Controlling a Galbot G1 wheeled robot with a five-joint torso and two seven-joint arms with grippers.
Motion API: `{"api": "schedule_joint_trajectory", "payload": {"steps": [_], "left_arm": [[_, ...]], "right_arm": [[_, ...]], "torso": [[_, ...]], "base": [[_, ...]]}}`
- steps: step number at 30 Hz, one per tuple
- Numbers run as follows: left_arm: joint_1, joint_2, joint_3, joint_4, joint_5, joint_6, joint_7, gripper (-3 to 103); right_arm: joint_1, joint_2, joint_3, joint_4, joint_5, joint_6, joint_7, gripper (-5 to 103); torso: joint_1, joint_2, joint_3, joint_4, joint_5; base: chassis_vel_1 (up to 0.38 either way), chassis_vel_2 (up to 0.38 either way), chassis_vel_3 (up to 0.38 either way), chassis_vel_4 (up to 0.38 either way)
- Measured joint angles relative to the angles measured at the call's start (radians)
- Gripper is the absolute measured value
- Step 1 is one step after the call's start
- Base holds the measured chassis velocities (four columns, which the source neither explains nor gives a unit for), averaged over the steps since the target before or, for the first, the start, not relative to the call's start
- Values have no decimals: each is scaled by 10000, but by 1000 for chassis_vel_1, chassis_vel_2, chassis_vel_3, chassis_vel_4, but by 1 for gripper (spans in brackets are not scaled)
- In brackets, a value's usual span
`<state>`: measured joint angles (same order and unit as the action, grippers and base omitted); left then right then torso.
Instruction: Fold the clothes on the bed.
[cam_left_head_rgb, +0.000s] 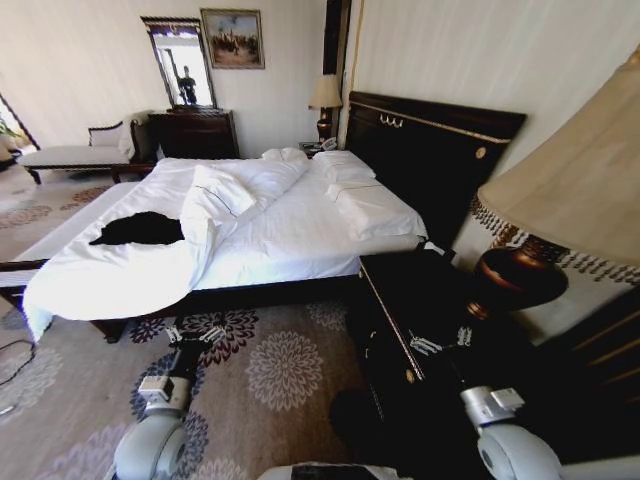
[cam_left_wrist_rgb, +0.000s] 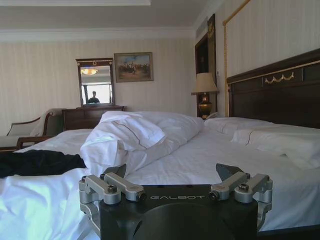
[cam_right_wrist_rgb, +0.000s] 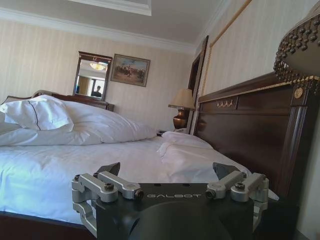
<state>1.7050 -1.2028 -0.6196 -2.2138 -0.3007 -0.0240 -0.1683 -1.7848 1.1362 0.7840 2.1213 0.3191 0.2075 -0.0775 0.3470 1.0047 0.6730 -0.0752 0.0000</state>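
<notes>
Here, black T-shirt (cam_left_head_rgb: 140, 229) on bed (cam_left_head_rgb: 300, 235) (foot end), left gripper (cam_left_head_rgb: 195, 336) and right gripper (cam_left_head_rgb: 440, 343) both spread, empty.

both grippers, l (cam_left_head_rgb: 196, 337) & r (cam_left_head_rgb: 441, 343), low, jaws apart.

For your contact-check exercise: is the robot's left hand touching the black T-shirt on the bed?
Apart. In the head view the left hand hangs over the carpet beside the bed, its fingers open, while the black T-shirt lies up on the white duvet, well clear of it.
</notes>
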Motion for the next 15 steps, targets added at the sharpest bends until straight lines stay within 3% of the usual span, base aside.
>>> {"api": "schedule_joint_trajectory", "payload": {"steps": [15], "left_arm": [[71,-11,63,-73,85,-6,3,100]], "right_arm": [[-9,-91,27,30,18,-36,-2,100]], "torso": [[-4,1,-1,0,0]], "base": [[-117,119,127,-120]]}}
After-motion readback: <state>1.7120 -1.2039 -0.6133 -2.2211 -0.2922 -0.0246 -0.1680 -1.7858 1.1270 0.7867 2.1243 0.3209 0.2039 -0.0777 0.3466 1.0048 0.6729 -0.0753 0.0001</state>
